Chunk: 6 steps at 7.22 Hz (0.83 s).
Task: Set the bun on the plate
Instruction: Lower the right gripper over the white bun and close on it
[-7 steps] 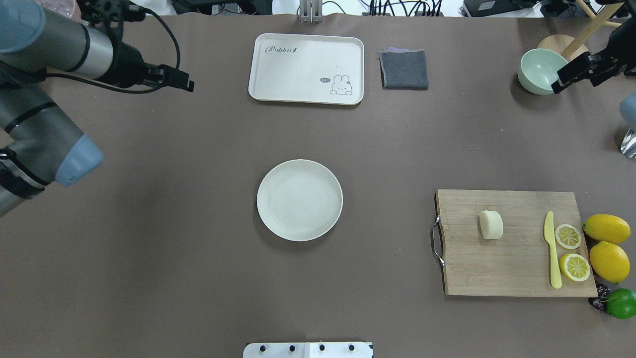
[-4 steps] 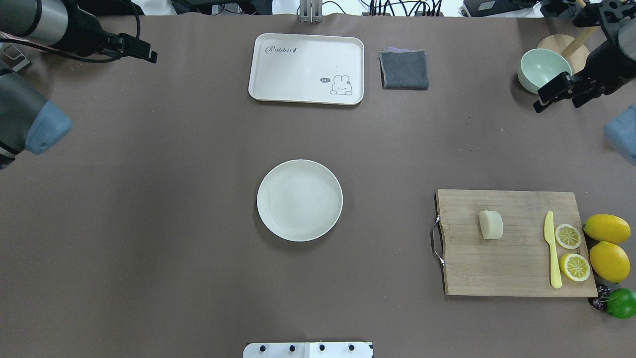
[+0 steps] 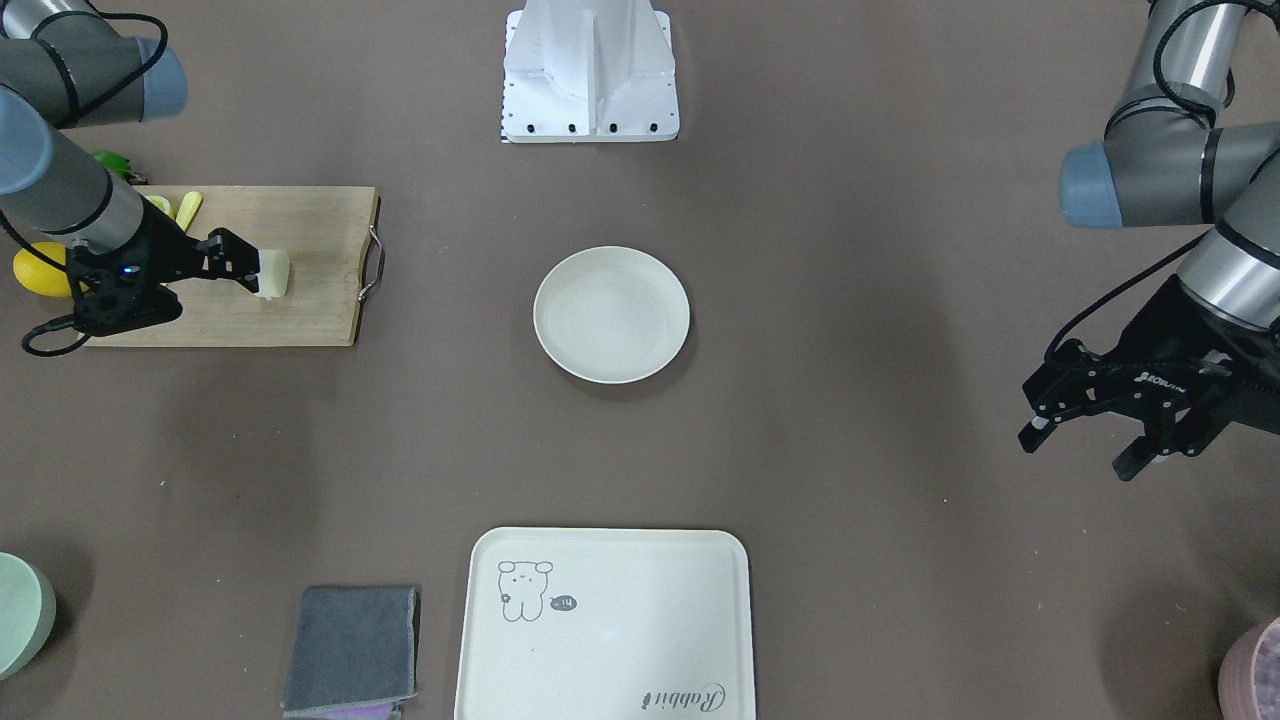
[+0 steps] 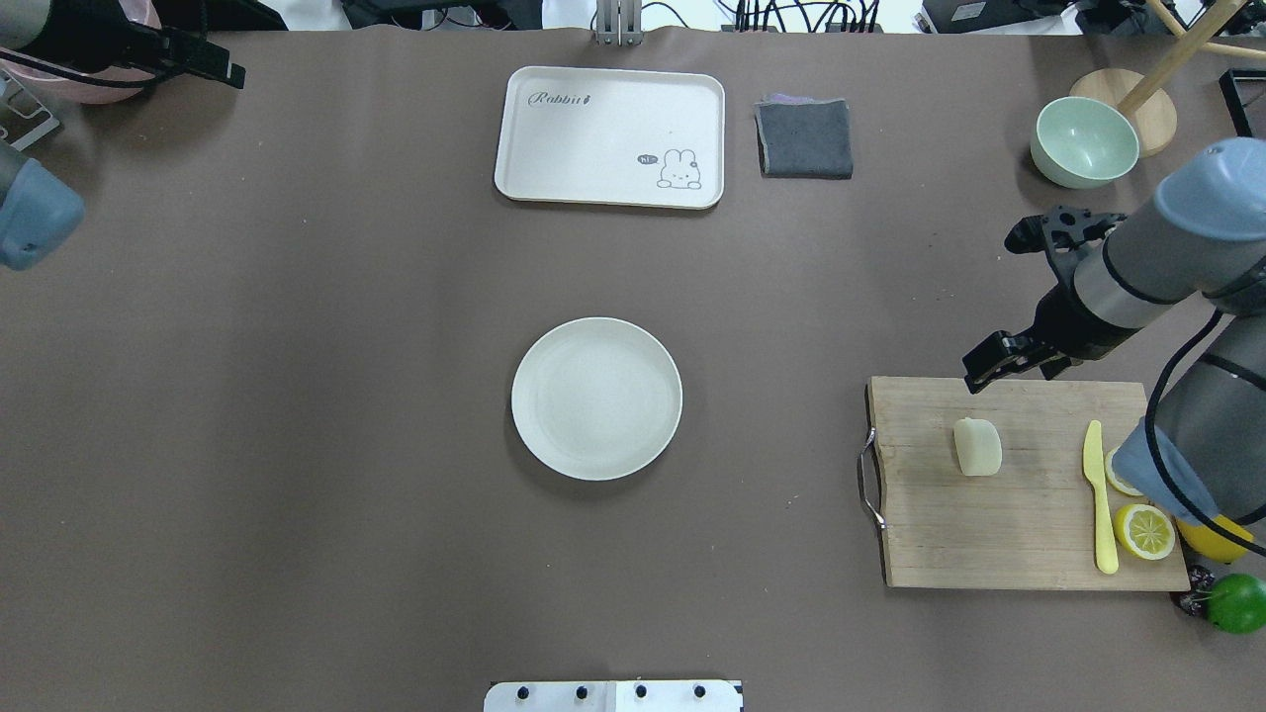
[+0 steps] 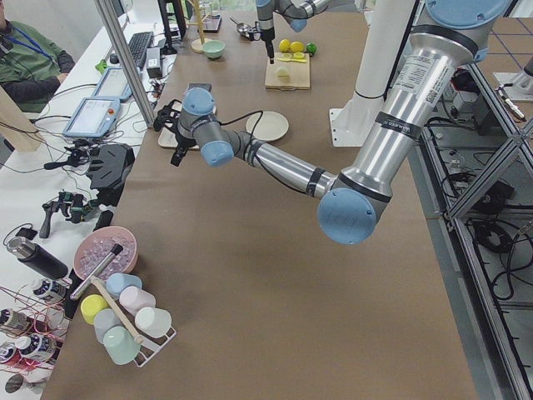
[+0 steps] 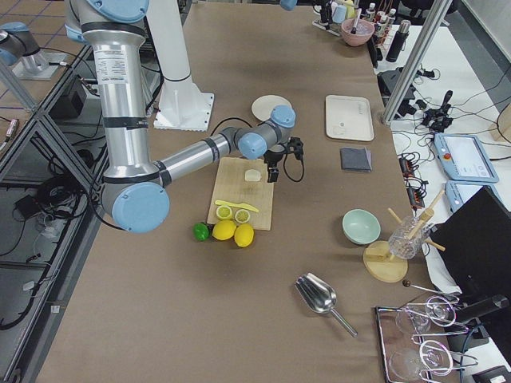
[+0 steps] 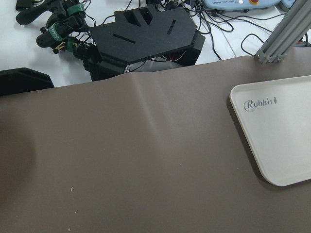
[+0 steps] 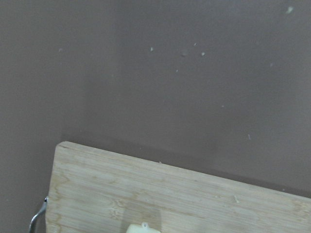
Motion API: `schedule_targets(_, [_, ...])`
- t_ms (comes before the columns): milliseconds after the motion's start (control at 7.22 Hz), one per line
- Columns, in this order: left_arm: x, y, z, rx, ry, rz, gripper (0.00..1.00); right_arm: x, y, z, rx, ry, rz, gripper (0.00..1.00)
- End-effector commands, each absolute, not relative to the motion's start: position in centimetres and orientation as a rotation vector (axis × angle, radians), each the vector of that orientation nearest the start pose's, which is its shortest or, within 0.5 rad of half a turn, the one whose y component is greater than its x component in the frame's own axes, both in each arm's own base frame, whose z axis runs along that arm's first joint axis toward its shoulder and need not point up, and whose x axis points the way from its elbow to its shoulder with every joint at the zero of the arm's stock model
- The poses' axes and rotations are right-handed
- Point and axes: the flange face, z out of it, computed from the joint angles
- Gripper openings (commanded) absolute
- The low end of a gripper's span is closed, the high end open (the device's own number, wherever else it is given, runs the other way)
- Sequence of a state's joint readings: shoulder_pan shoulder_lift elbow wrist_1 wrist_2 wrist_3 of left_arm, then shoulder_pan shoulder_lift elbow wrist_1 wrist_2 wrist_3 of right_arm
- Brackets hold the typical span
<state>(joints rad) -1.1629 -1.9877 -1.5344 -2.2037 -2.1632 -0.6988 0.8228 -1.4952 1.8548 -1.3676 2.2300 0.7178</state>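
Note:
The pale cream bun [image 4: 977, 447] [image 3: 272, 274] lies on its side on the wooden cutting board [image 4: 1029, 534], at that board's left middle. My right gripper [image 4: 989, 368] [image 3: 248, 272] hovers open over the board's far edge, just beyond the bun and not touching it; the right wrist view catches only the bun's top [image 8: 142, 228] at its bottom edge. The round off-white plate [image 4: 596, 398] [image 3: 611, 314] sits bare at the table's centre. My left gripper [image 3: 1078, 455] [image 4: 229, 71] hangs open and holds nothing over the far left corner.
On the board lie a yellow knife [image 4: 1098, 494] and lemon halves [image 4: 1145, 531]; whole lemons and a lime [image 4: 1236, 603] sit beside it. A rabbit tray [image 4: 610, 136], grey cloth [image 4: 804, 138] and green bowl [image 4: 1083, 141] line the far side.
My right arm has swung from beside the green bowl down to the cutting board's far edge near the bun. My left arm has pulled back further into the far left corner.

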Motion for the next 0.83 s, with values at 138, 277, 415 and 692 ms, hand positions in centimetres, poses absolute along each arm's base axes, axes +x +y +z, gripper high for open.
schedule_targets(138, [18.6,-63.0,37.8,0.538,0.964,0.029,0.98,-36.0,-38.7,47.0,-0.024,-0.844,-0.186,1.00])
schedule_targets(277, [18.6,-63.0,37.9,0.536,0.962,0.027,0.98,-35.6,-38.4,47.2,-0.027,-0.843,-0.184,1.00])
schedule_targets(415, [18.7,-63.1,38.0,0.535,0.960,0.027,0.98,-35.4,-38.3,46.8,-0.022,-0.849,-0.187,0.99])
schedule_targets(692, [18.8,-63.1,38.4,0.527,0.956,0.024,0.98,-34.6,-39.0,46.8,-0.011,-0.850,-0.176,0.86])
